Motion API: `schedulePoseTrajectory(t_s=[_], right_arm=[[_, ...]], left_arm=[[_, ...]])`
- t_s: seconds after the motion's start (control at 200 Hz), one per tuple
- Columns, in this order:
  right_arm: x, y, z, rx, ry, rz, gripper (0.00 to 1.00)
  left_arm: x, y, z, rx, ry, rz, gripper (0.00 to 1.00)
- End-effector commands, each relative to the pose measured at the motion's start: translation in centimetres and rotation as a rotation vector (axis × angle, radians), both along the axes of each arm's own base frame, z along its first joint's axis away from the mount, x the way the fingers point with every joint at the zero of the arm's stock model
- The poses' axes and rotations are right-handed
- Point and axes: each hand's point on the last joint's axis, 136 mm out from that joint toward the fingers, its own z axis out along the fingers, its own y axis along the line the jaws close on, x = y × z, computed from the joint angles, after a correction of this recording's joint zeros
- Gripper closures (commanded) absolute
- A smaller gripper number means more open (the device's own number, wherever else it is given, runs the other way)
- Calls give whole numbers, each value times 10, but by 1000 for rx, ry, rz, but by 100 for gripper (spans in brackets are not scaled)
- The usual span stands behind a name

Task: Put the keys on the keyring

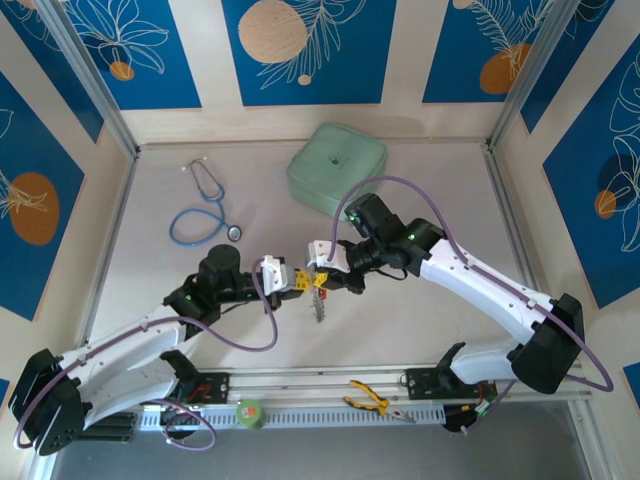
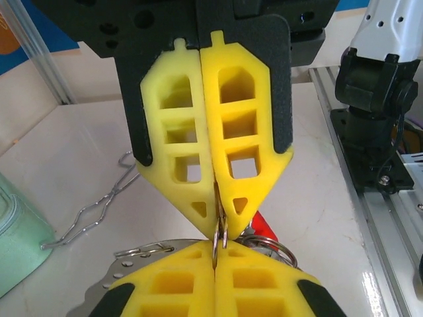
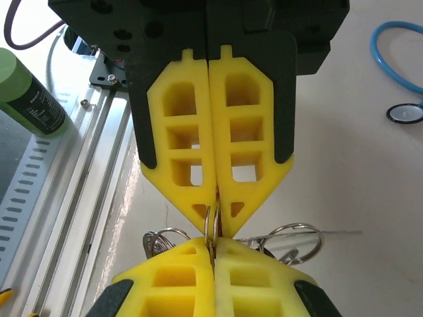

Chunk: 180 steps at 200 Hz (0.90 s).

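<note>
My left gripper [image 1: 298, 283] and right gripper [image 1: 322, 272] meet tip to tip above the table's middle. Both are shut on one thin silvery split ring [image 2: 221, 232] of the key bunch, which stands edge-on between the yellow fingers [image 3: 178, 277]. More small rings [image 3: 294, 236] and a red tag [image 2: 266, 222] hang just behind the pinch. The keys [image 1: 320, 304] dangle below the grippers. In the left wrist view a thin bent wire lies on the table to the left; its far part is hidden.
A blue stethoscope [image 1: 205, 210] lies at the back left and a green pouch [image 1: 337, 166] at the back centre. Yellow-handled pliers [image 1: 372, 402] and a green bottle rest on the front rail. A perforated metal piece [image 2: 109, 281] lies by my left fingers.
</note>
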Motion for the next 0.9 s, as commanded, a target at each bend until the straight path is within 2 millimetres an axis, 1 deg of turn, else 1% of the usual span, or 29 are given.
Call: schedulePoseTrajectory(t_s=[0.0, 0.055, 0.135, 0.19, 0.37, 0.5, 0.655, 0.76, 0.895], right_arm=[[0, 1, 30, 128, 38, -30, 80], [0, -6, 31, 151, 76, -54, 68], [-3, -13, 27, 160, 124, -71, 62], [-5, -15, 23, 152, 142, -79, 61], [-5, -13, 20, 155, 188, -110, 60], [-3, -11, 14, 149, 175, -119, 60], [1, -12, 10, 132, 158, -135, 62], [0, -11, 9, 132, 171, -126, 64], [-3, -10, 9, 130, 182, -114, 72]], left_arm=[[-1, -2, 20, -45, -59, -13, 100], [-3, -1, 21, -58, -64, -15, 100], [-4, -1, 22, -71, -77, -20, 100], [-4, -1, 22, -80, -90, -23, 100], [-3, -2, 24, -89, -103, -21, 100], [-4, -3, 23, -89, -98, -34, 100], [-6, -3, 23, -92, -96, -40, 100], [-7, -3, 23, -95, -93, -47, 100], [-7, -3, 24, -98, -94, -46, 100]])
